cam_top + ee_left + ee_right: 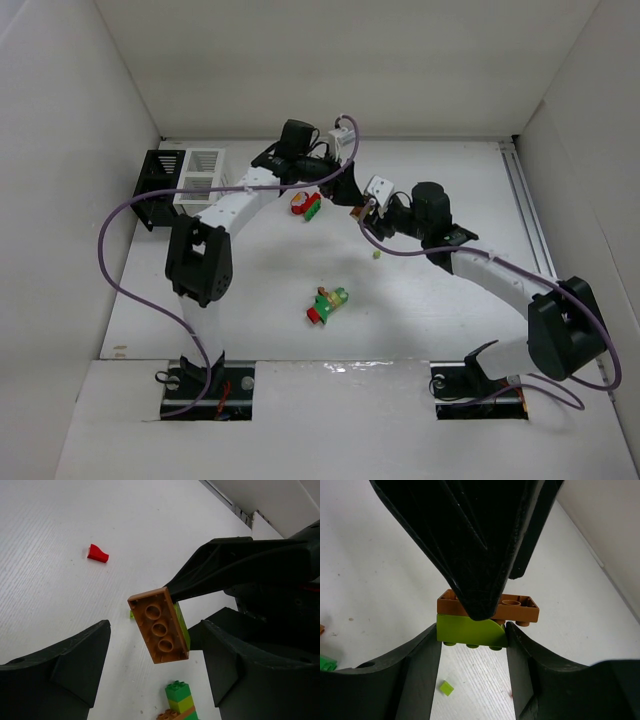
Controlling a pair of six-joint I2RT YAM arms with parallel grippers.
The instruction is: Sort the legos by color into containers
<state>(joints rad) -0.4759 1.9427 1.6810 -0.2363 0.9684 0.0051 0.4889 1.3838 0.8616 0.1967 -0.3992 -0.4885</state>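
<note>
Right gripper (472, 642) pinches a lime brick (465, 629) stuck to an orange brick (522, 611), aloft over the table (250, 290); we see the left gripper (156, 640) spread on either side of the pair.

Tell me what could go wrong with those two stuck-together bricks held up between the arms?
1. The right tool pinches only the yellow-green plastic brick. The orange plastic brick stuck to it sits inside the open left tool, so pulling them apart could pop one loose onto the white table.
2. The two tools are very close together and might bump.
</note>
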